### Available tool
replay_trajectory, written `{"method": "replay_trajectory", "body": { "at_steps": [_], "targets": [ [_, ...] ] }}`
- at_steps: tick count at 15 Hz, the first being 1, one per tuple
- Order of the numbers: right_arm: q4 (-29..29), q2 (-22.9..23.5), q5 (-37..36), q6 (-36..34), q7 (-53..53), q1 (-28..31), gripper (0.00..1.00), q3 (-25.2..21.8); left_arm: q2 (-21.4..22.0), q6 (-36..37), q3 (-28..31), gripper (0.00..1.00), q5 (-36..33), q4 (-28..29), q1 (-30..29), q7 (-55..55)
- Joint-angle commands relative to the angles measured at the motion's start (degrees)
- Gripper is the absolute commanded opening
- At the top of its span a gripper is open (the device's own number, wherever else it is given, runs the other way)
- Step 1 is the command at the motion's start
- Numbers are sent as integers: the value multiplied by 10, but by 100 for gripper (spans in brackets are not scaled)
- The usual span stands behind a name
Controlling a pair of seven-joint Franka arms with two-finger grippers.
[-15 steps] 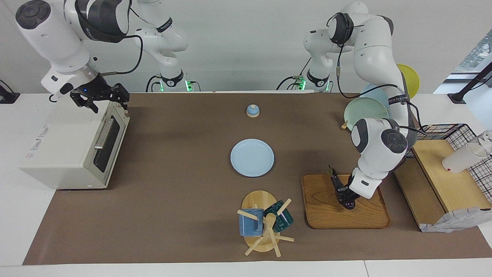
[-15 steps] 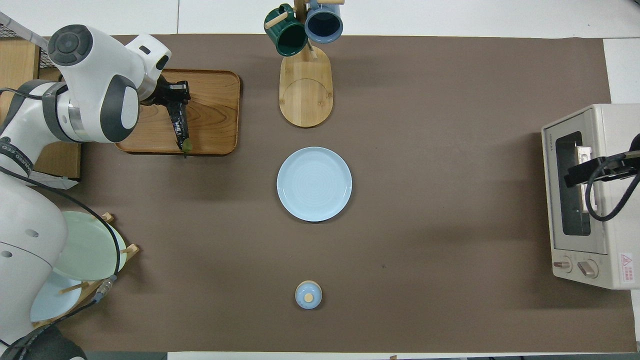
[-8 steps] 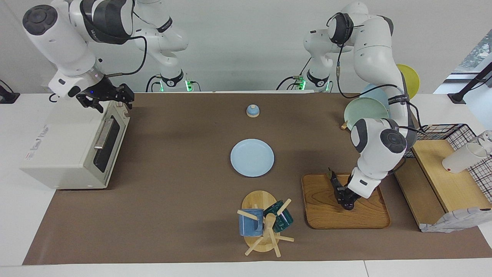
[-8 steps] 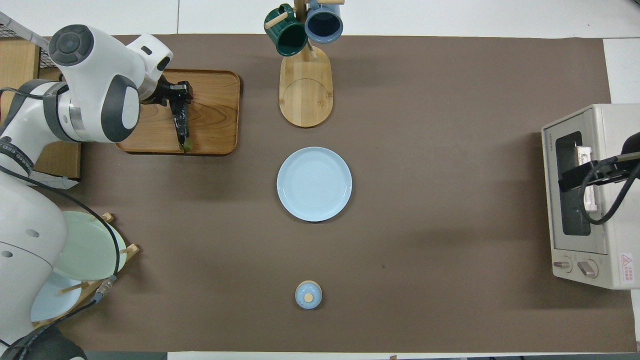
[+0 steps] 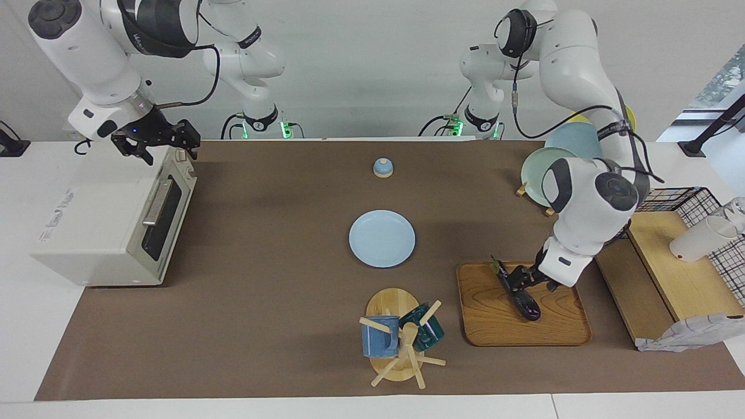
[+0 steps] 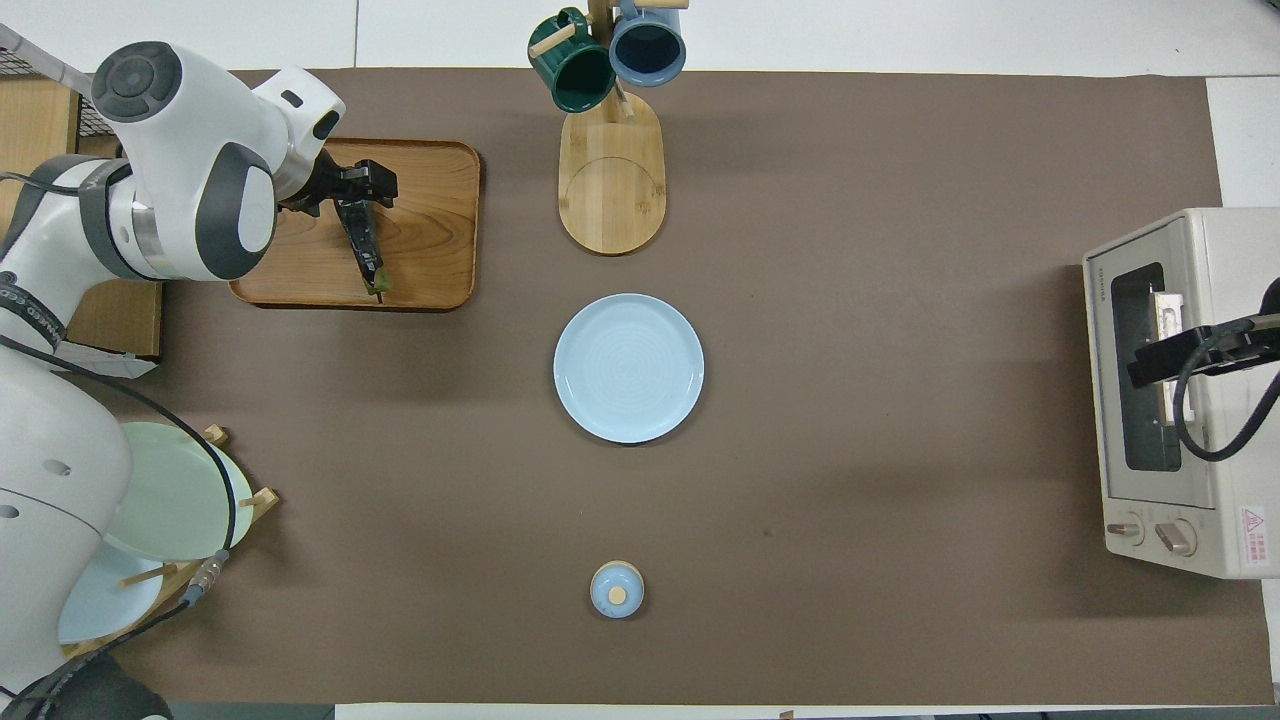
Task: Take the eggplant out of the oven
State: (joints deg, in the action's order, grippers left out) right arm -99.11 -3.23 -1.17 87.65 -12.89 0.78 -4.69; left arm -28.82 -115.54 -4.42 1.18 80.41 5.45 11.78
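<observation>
The eggplant [image 5: 524, 301] lies on the wooden tray [image 5: 559, 329] at the left arm's end of the table, stem end toward the robots; it also shows in the overhead view [image 6: 370, 250]. My left gripper [image 5: 524, 274] is open just above the eggplant's stem half, over the tray [image 6: 430, 200], and shows in the overhead view too [image 6: 362, 185]. The cream-white oven [image 5: 110, 215] stands at the right arm's end with its door shut [image 6: 1180, 390]. My right gripper [image 5: 158, 144] hovers open and empty over the oven's top front edge [image 6: 1195, 350].
A light blue plate [image 5: 382, 238] lies mid-table. A mug rack [image 5: 401, 337] with two mugs stands farther from the robots. A small blue lidded jar [image 5: 382, 167] sits nearer the robots. A plate rack [image 5: 553, 169], wooden shelf and wire basket [image 5: 675, 262] flank the tray.
My left gripper opened and rose off the eggplant, which now lies on the tray. My right gripper shifted slightly over the oven's top.
</observation>
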Motion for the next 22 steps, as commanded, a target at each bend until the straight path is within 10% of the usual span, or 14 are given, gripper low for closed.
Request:
{"method": "replay_trajectory", "body": {
  "at_steps": [1, 11, 22],
  "targets": [
    [-6, -9, 3, -6, 7, 15, 100, 5, 83, 89, 2, 100, 5, 16, -10, 11],
    [13, -6, 13, -4, 8, 17, 100, 0, 313, 257, 2, 100, -2, 161, -11, 11],
    [9, -9, 13, -5, 8, 14, 100, 2, 310, 313, -4, 100, 4, 121, -18, 3]
  ]
}}
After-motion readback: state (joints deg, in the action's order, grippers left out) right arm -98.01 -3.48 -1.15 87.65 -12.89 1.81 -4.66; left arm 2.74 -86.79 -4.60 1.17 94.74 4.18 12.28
